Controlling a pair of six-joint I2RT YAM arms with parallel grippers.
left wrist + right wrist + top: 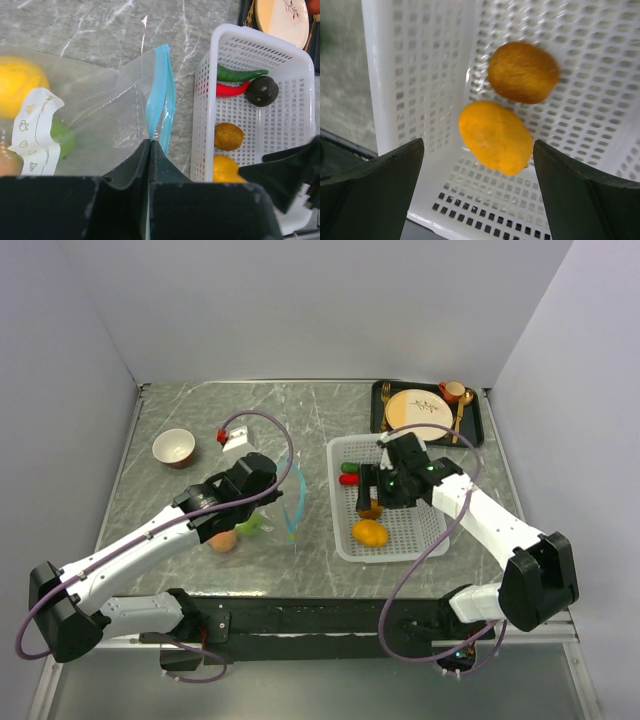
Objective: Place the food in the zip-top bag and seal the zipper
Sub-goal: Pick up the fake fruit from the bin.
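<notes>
Left gripper: jaws pinched tight on one lip of the zipper, near its middle, at 6 o'clock in the left wrist view. The zipper's long axis runs 6 to 12 o'clock, leaning slightly toward 1. Its two blue lips are a little parted above the pinch. In the top view the same strip bows gently, running 12 to 6.

The zip-top bag rests on the table at 9 o'clock from the basket, with its mouth edge held up on the side facing the basket. Inside the bag are a yellow round, a lime-green round and a peach round, all toward 9 o'clock from the zipper.

Right gripper: jaws wide, holding nothing, over the near end of the basket. An orange round lies between the fingers and below them, and whether it touches them I can't tell. A brown-orange round sits just beside it at 1 o'clock.

At the basket's far end, the green pepper and red pepper lie side by side. Their long axes run 9 to 3, tapered tips toward 3. A dark brown round sits at the red pepper's tip.

A tray with a plate is at 12 o'clock from the basket. A bowl is at 10 o'clock from the bag.
</notes>
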